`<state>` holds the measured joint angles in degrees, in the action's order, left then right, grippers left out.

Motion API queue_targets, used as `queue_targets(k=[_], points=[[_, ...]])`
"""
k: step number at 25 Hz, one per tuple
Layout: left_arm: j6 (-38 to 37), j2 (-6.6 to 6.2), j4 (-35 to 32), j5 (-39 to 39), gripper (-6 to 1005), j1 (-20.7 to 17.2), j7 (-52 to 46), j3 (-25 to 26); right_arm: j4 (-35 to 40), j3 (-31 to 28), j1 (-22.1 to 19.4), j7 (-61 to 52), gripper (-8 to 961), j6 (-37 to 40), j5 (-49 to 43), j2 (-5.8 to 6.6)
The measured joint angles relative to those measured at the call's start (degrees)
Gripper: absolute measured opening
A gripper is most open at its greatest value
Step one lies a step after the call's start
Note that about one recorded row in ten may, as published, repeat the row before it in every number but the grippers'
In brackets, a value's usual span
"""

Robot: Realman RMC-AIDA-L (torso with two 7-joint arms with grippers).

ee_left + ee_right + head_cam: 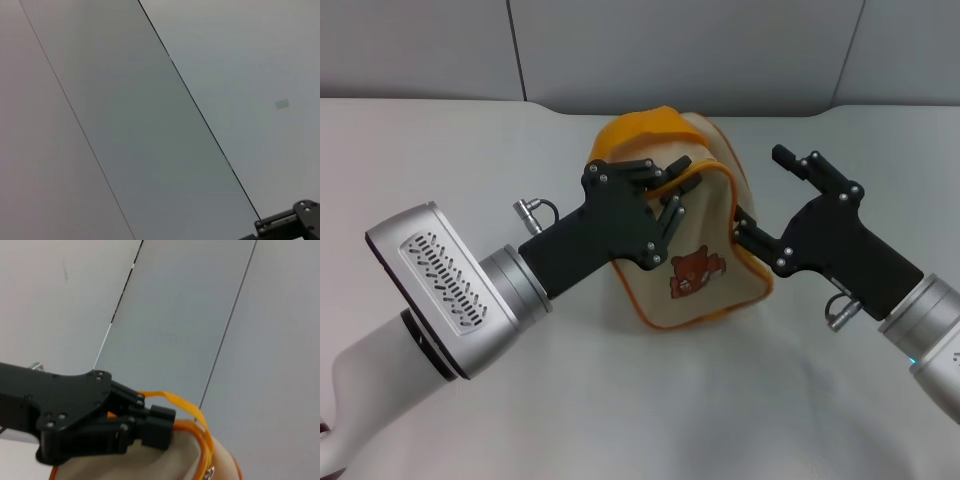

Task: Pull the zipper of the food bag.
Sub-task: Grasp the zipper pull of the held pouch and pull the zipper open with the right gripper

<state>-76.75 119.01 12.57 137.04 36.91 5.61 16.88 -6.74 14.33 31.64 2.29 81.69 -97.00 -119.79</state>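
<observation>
The food bag [705, 290] stands mid-table, beige with orange piping and a brown bear print; its yellow strap [172, 399] arches over the top. The zipper [708, 172] runs along the orange trim, and a small silver piece [210, 470] shows on that trim in the right wrist view. My left gripper [672, 188] reaches in from the left and is shut on the bag's top edge; it also shows in the right wrist view [150, 432]. My right gripper [758, 190] is open at the bag's right side, its lower finger [748, 232] touching the trim.
The white table [650, 420] runs back to a grey panelled wall [700, 50]. The left wrist view shows only wall panels and a black gripper part [295, 220] in one corner.
</observation>
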Motion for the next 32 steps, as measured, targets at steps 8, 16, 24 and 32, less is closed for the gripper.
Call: queue_targets(k=[8, 16, 24, 32], points=[[0.11, -0.03, 0.12, 0.00, 99, 0.00, 0.00, -0.21, -1.24, 0.55, 1.51, 0.03, 675, -1.56, -0.07, 0.00], [0.00, 0.02, 0.15, 0.03, 98, -0.02, -0.12, -0.28, -2.55, 0.62, 1.09, 3.59, 485, -0.11, -0.20, -0.08], [-0.17, 0.08, 0.26, 0.17, 98, -0.31, -0.09, -0.29, -2.66, 0.62, 0.97, 3.71, 289, 0.19, -0.21, -0.09], [-0.19, 0.10, 0.21, 0.25, 97, -0.52, -0.18, 0.13, -2.62, 0.62, -0.14, 3.71, 13, -0.25, -0.21, -0.09]])
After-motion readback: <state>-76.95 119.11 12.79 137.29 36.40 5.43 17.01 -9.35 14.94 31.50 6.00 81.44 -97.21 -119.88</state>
